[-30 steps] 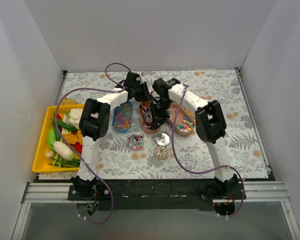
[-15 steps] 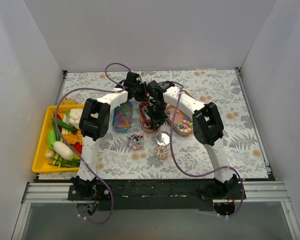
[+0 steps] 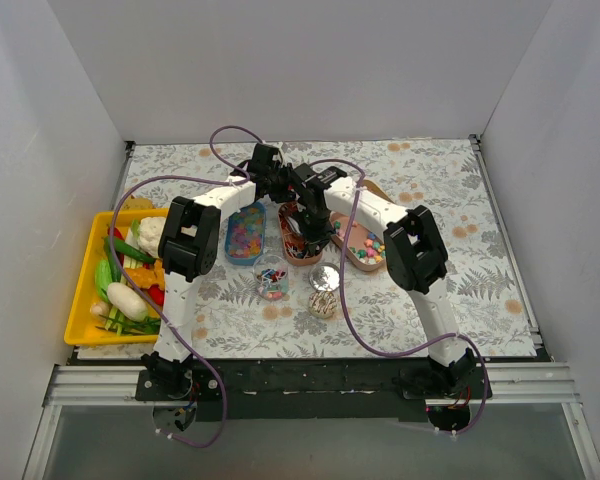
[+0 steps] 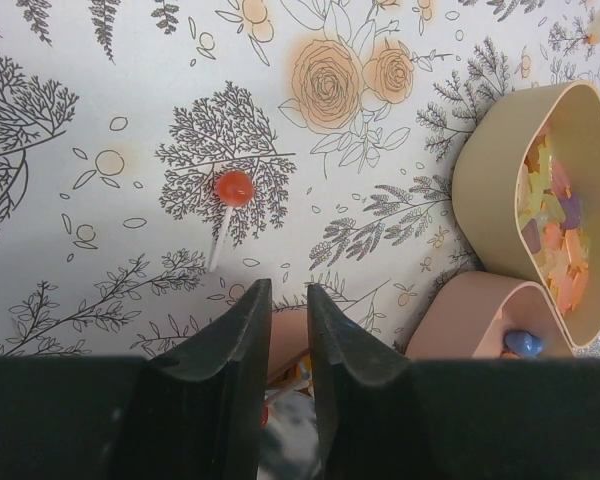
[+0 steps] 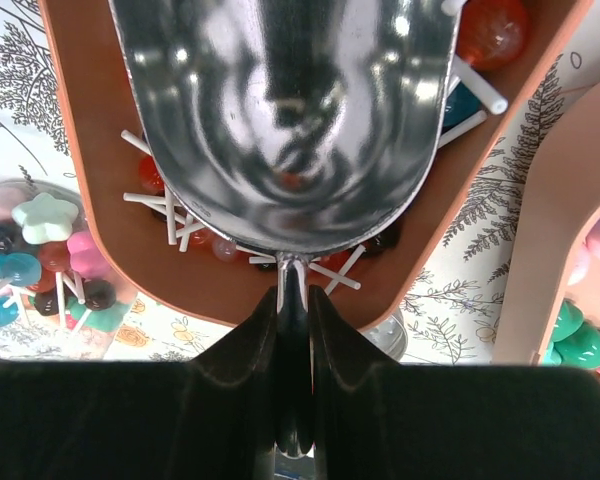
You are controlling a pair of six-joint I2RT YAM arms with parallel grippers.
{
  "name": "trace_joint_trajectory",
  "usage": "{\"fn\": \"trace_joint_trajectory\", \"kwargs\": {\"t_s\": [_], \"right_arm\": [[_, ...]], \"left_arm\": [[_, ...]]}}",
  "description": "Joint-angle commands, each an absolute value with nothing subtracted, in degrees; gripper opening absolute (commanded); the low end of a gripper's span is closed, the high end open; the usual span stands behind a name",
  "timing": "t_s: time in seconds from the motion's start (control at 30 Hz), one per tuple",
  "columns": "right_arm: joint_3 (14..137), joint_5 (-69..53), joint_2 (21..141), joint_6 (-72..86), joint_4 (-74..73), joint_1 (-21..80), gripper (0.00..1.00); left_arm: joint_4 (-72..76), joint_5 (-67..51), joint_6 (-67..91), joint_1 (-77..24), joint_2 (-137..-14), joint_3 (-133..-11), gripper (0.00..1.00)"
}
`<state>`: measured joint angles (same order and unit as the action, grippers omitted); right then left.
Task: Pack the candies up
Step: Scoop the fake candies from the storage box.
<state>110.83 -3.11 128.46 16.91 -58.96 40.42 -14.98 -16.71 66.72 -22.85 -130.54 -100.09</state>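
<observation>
The candies lie in oval trays. A brown tray [image 3: 286,249] [image 5: 110,250] holds lollipops [image 5: 490,30], a blue tray [image 3: 244,235] holds pastel beads, and a pink tray [image 3: 365,250] [image 5: 560,230] holds bright candies. My right gripper [image 5: 293,295] [image 3: 302,226] is shut on the handle of a metal scoop [image 5: 280,110], whose bowl hangs over the lollipops. My left gripper [image 4: 288,288] [image 3: 277,188] is at the brown tray's far end, its jaws a narrow gap apart. The tray's rim shows in that gap, but I cannot tell whether it is pinched. A lone orange lollipop [image 4: 234,187] lies on the cloth.
A clear cup [image 3: 271,277] [image 5: 40,260] with mixed candies stands in front of the trays, with two round items [image 3: 326,277] [image 3: 322,304] beside it. A beige tray [image 4: 555,200] of yellow-orange gummies sits at the back. A yellow bin [image 3: 80,300] of toy vegetables stands at the left.
My right arm has swung left, carrying the scoop further over the brown tray. More of the pink tray shows. The left arm has stayed in place.
</observation>
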Motion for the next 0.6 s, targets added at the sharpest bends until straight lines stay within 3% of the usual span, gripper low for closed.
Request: {"fn": "trace_joint_trajectory", "kwargs": {"t_s": [0.0,0.57], "right_arm": [[111.2,0.5,128.2,17.0,-58.5,39.6,0.01],[108.6,-14.3,116.9,18.5,-74.0,39.3,0.01]], "left_arm": [[-19.1,-17.3,67.1,-23.7,-129.2,-99.9,0.2],[-17.4,-17.2,66.7,-23.5,-128.3,-98.8,0.2]]}}
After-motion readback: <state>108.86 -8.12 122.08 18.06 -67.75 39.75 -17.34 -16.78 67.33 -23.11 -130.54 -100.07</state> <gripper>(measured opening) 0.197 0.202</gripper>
